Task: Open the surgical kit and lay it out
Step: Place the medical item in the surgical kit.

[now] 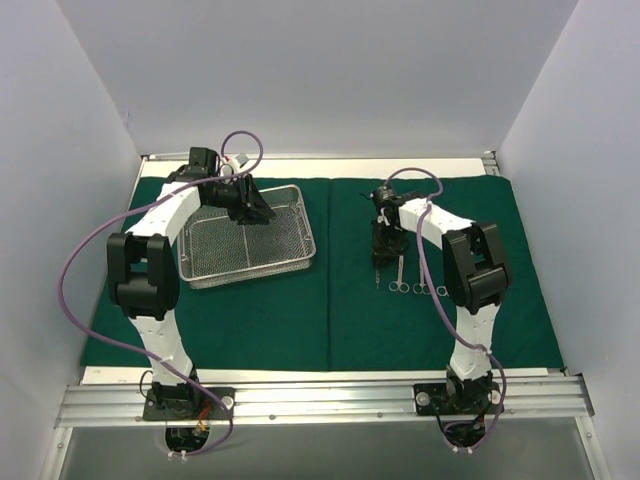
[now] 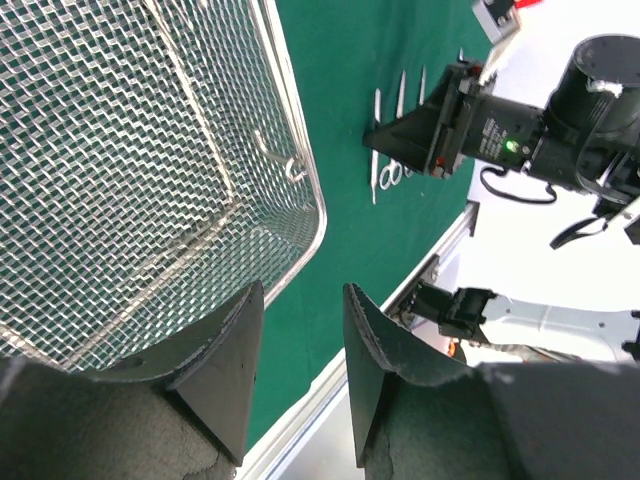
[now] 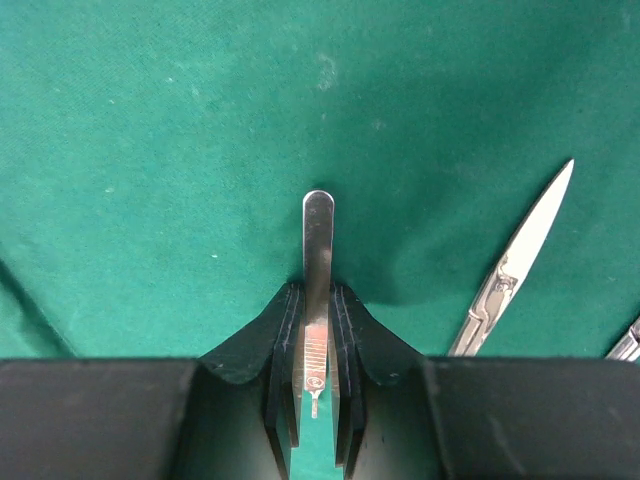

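Lay-out step: right gripper (image 3: 318,296) clamps scalpel handle (image 3: 318,225); left gripper (image 2: 302,300) half-open, empty. Next: set it down beside scissors (image 3: 530,225).

The left arm (image 1: 160,235) is being held bent at the elbow and is being stretched forward. Its end effector (image 2: 300,300) is being held partly open, with nothing between the fingers. The right arm (image 1: 455,240) is being held bent too. Its end effector (image 3: 318,300) is being pointed down, and a slim steel instrument (image 3: 318,235) is being pinched tight between its fingers.
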